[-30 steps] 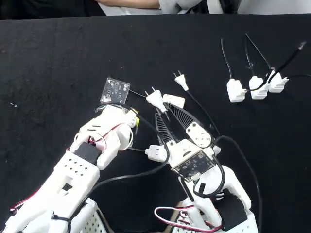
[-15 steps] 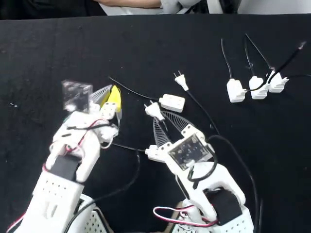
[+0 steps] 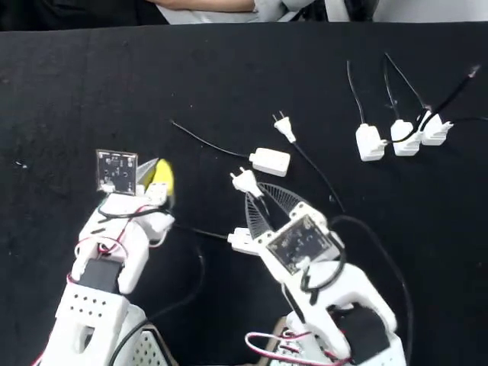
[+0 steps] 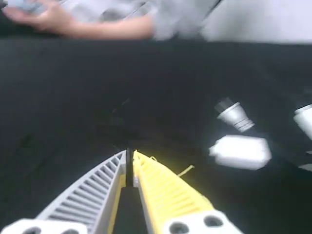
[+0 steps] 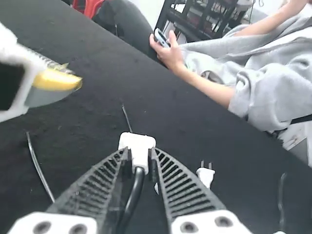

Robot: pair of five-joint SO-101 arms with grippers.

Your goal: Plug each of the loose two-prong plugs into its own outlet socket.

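In the high view my right gripper is shut on a white two-prong plug with a black cable, held a short gap from a free white outlet socket. In the right wrist view that plug sits between the black ribbed fingers of the right gripper. A second loose plug lies farther back, prongs up. My left gripper, with one yellow finger, is shut and empty off to the left. Its view shows the outlet socket.
Three white plug-and-socket pairs with black cables lie at the back right. Another white block with a black cable rests beside the right arm's wrist. A person's arm rests at the table's far edge.
My left gripper has swung left, away from the plugs, and risen slightly. The right gripper has drawn its plug slightly back from the outlet socket.
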